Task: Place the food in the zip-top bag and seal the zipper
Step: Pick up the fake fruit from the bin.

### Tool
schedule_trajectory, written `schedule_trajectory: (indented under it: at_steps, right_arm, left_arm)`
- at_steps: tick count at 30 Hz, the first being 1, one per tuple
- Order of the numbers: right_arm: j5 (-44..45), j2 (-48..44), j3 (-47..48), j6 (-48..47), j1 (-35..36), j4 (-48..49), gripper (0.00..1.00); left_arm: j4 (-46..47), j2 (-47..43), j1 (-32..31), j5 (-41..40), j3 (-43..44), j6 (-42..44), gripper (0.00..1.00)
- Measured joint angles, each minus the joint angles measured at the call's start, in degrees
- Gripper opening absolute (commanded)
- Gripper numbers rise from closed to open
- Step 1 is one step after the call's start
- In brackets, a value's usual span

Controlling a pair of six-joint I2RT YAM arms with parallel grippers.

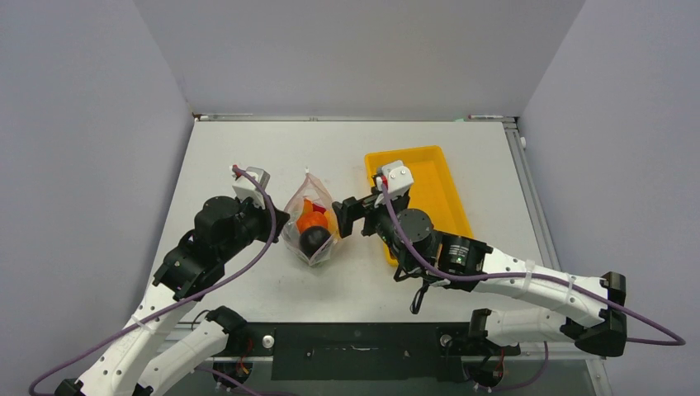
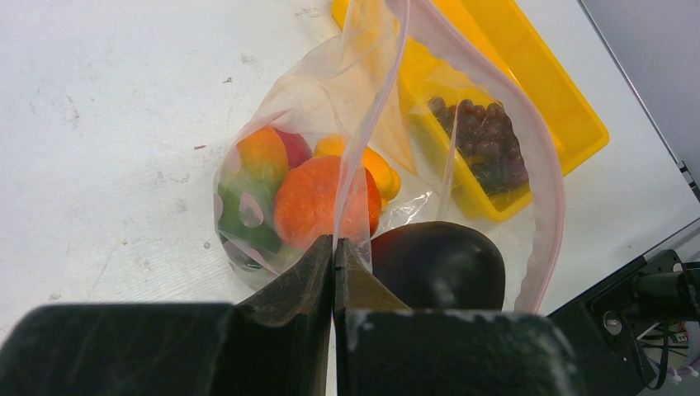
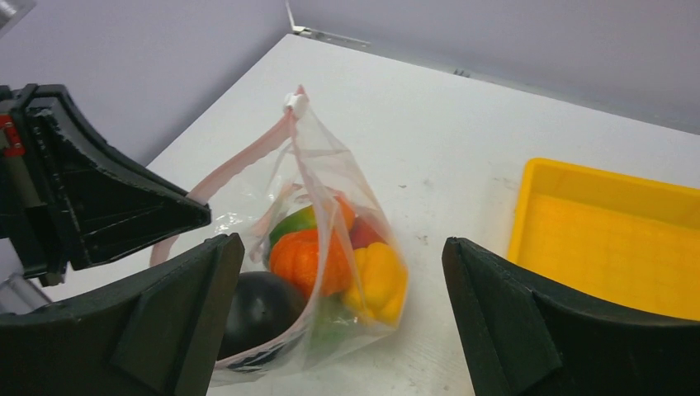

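The clear zip-top bag (image 1: 309, 221) stands between my two grippers with its mouth open. Inside are an orange pumpkin (image 2: 314, 202), green (image 2: 239, 210), red and yellow (image 3: 376, 280) pieces. The dark eggplant (image 2: 437, 264) lies in the bag's mouth, inside the loop of the pinkish-red zipper strip (image 2: 376, 107). My left gripper (image 2: 334, 243) is shut on one edge of that strip and holds it up. My right gripper (image 3: 342, 247) is open and empty, its jaws both to the right of the bag. A dark red grape cluster (image 2: 487, 153) lies in the yellow tray, seen through the bag.
The yellow tray (image 1: 433, 186) sits right of the bag, partly under my right arm. Purple-grey walls close the table on the left, back and right. The left gripper's body (image 3: 99, 206) stands close to the bag in the right wrist view.
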Motion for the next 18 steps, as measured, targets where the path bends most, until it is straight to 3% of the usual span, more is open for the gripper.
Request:
schedule_trajectory:
  at_steps: [9, 18]
  right_arm:
    - [9.97, -2.62, 0.0, 1.25, -1.62, -9.33, 0.96]
    - [7.15, -2.78, -2.16, 5.05, -14.71, -20.5, 0.96]
  left_arm:
    - [0.0, 0.11, 0.0, 0.0, 0.0, 0.0, 0.0]
    - [0.0, 0.39, 0.0, 0.0, 0.0, 0.0, 0.0]
